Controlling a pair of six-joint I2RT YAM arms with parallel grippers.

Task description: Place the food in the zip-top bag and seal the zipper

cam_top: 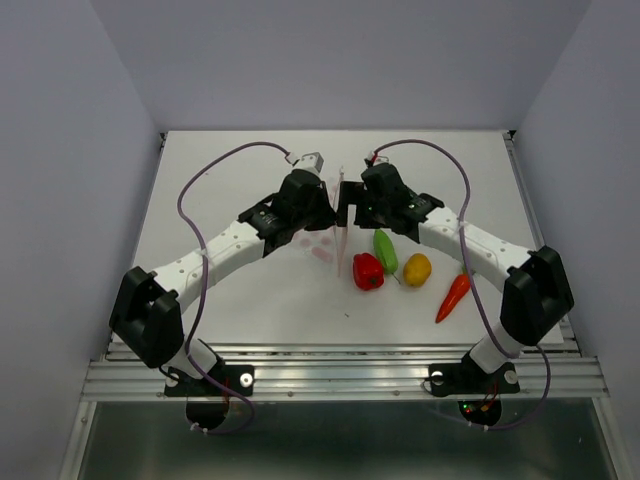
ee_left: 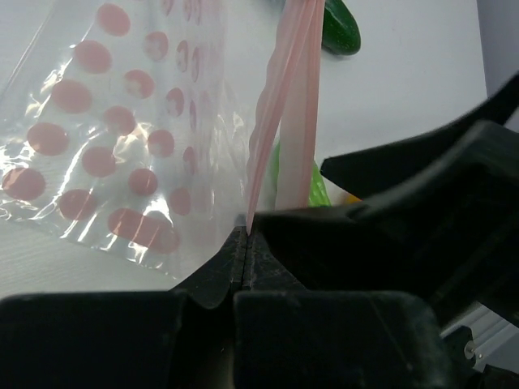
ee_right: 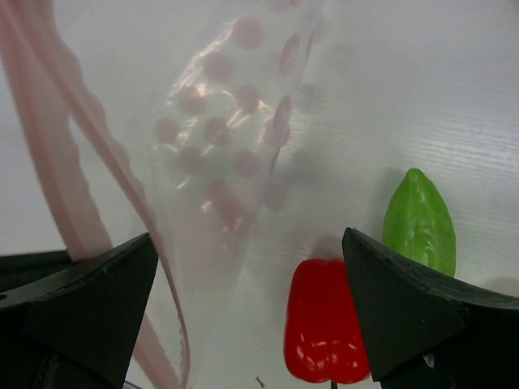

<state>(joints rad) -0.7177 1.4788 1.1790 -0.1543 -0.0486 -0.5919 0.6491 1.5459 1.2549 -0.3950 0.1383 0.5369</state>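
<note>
Left hand (ee_left: 246,243) is seen clenched, its fingers pressed together on one end of the zipper (ee_left: 296,105), which is pinched right at their tips. From that grip the pink strip is seen running toward 12 o'clock in the left wrist view, and it is split there into two bands parted slightly from each other. The zip-top bag (ee_left: 122,146) is spread at 9 o'clock of the strip, clear and crinkled, its pink dots shown against the white bench (cam_top: 250,300). At the top edge of the same view, at 1 o'clock of the zipper, part of the dark green cucumber (ee_left: 340,28) is seen lying on the bench outside the bag. In the top view both hands are found close together over the middle of the bench, with the bag just at 6 o'clock of them. The right hand (ee_right: 249,243) is shown released, its fingers spread wide; a clear wall of the bag is seen between them, and the zipper bands are seen beside the finger at 9 o'clock. The rest of the food is laid on the bench at 4 o'clock of the bag: the red bell pepper (cam_top: 368,271) nearest, the light green pod (ee_right: 418,223) just beside it at 1 o'clock, the yellow-orange piece (cam_top: 417,269) at 3 o'clock of the pepper, and the orange carrot (cam_top: 453,297) at 4 o'clock of that piece, apart from it.
</note>
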